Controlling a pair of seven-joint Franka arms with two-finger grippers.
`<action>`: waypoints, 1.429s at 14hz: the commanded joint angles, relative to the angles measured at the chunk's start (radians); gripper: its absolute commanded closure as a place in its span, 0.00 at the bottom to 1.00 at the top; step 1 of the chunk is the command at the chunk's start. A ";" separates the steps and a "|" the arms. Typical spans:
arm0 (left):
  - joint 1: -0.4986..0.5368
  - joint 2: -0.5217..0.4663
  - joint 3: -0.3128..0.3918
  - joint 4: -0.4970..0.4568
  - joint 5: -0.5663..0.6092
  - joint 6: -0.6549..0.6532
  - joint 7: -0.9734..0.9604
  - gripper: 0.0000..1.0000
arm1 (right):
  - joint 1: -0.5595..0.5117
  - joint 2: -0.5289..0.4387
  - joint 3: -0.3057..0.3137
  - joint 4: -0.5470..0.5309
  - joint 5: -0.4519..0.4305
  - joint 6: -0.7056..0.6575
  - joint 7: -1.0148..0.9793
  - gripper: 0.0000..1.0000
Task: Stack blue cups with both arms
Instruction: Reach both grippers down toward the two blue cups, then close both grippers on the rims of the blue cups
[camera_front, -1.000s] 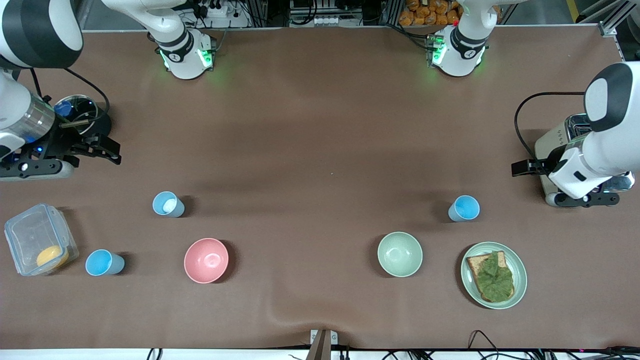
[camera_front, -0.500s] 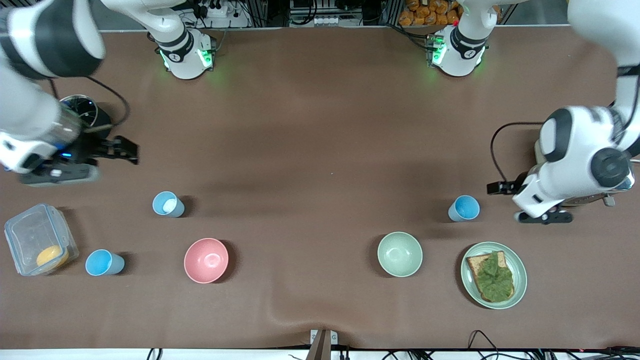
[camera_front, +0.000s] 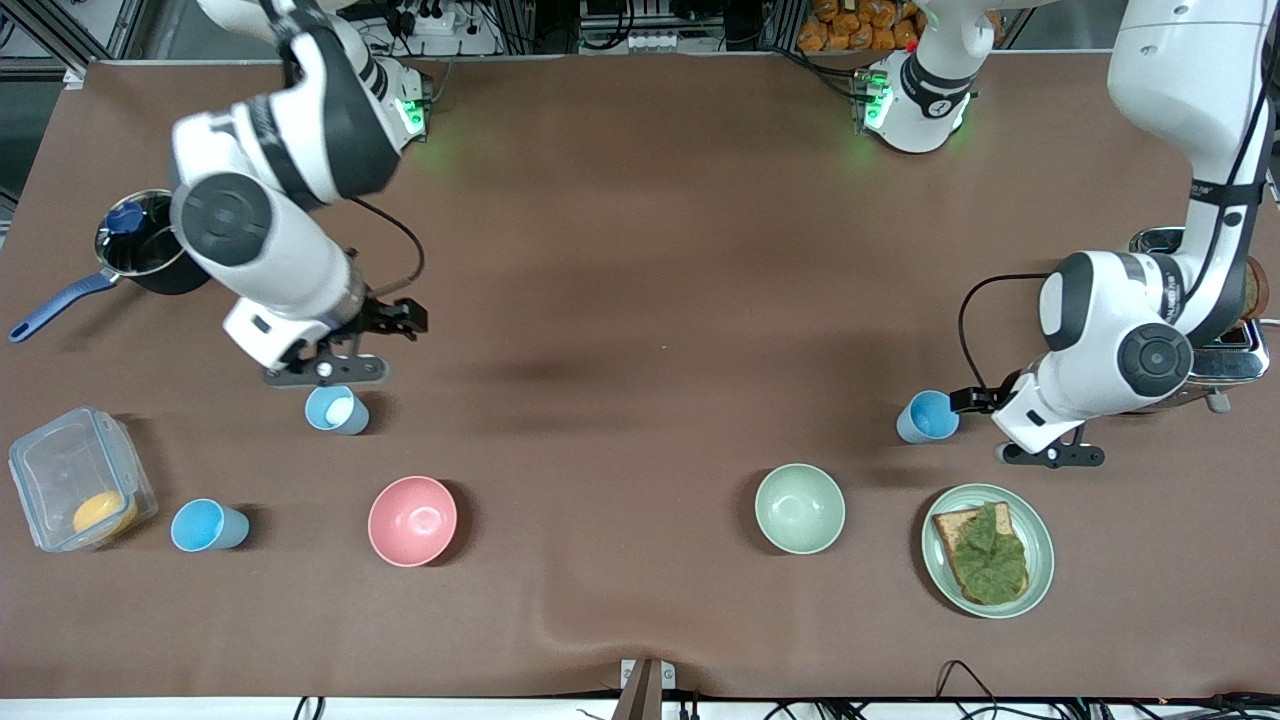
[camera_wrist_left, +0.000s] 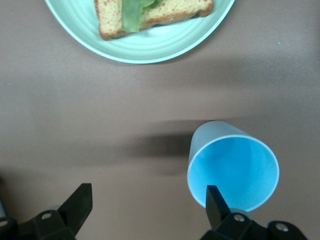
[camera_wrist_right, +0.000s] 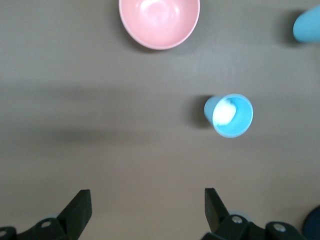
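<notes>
Three light-blue plastic cups stand upright: one (camera_front: 927, 417) near the left arm's table edge by the left gripper (camera_wrist_left: 145, 210), fingers apart; two (camera_front: 336, 410) (camera_front: 208, 526) toward the right arm's edge, right gripper (camera_wrist_right: 145, 210) spread above one. Light, slippery (probably); pinch the rim wall.

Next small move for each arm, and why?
Probably: left gripper shifts sideways to centre on its cup, which sits by one finger, off the open gap. Right gripper, open above the table, likewise needs to line up with its cup.
</notes>
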 joint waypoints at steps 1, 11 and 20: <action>-0.015 0.039 -0.007 -0.002 0.030 0.044 -0.044 0.00 | -0.033 -0.006 -0.011 -0.148 -0.073 0.191 0.013 0.00; -0.050 0.077 -0.008 0.005 0.032 0.101 -0.173 1.00 | -0.165 0.155 -0.012 -0.317 -0.254 0.584 0.005 0.26; -0.081 -0.191 -0.044 0.007 0.032 -0.139 -0.277 1.00 | -0.168 0.172 -0.011 -0.288 -0.262 0.580 -0.004 1.00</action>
